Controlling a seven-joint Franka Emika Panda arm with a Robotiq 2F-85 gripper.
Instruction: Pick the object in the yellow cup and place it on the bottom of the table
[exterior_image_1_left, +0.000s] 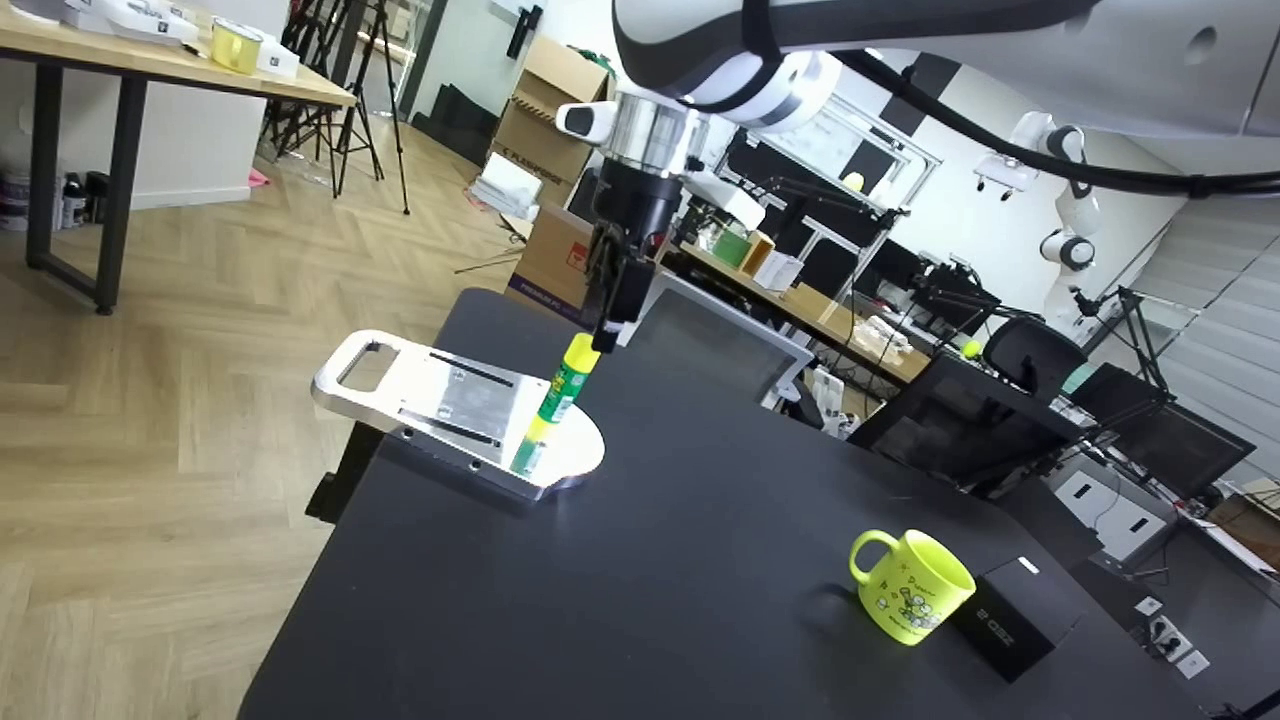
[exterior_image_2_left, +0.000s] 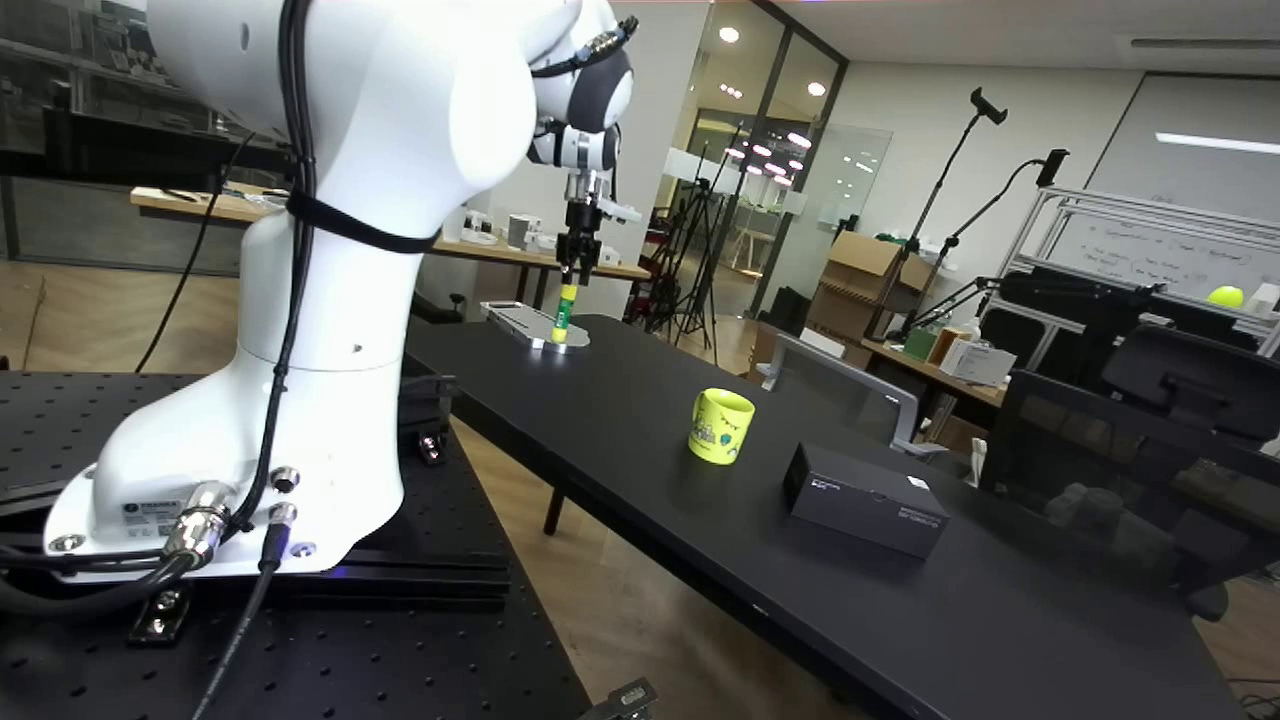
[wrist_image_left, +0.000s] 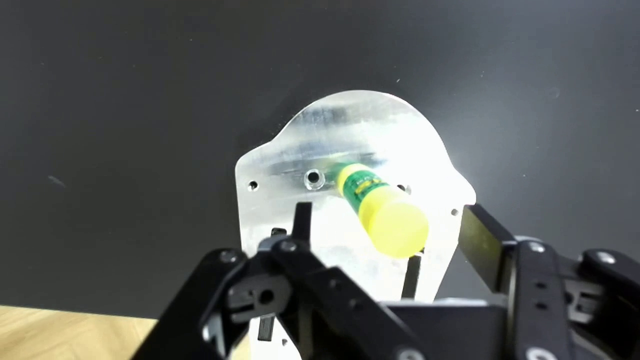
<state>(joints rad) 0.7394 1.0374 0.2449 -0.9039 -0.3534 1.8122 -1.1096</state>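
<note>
One bump from the gripper (wrist_image_left: 388, 223), spread wide at the top of the stick (exterior_image_1_left: 564, 391), could topple it, since only a narrow end stands upon the plate (exterior_image_1_left: 577, 443).

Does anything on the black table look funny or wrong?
A little. One end of the silver plate juts past the edge of the black table. And the yellow-green stick stands upright on that plate, not in the yellow cup the task names. I see no spills.
</note>
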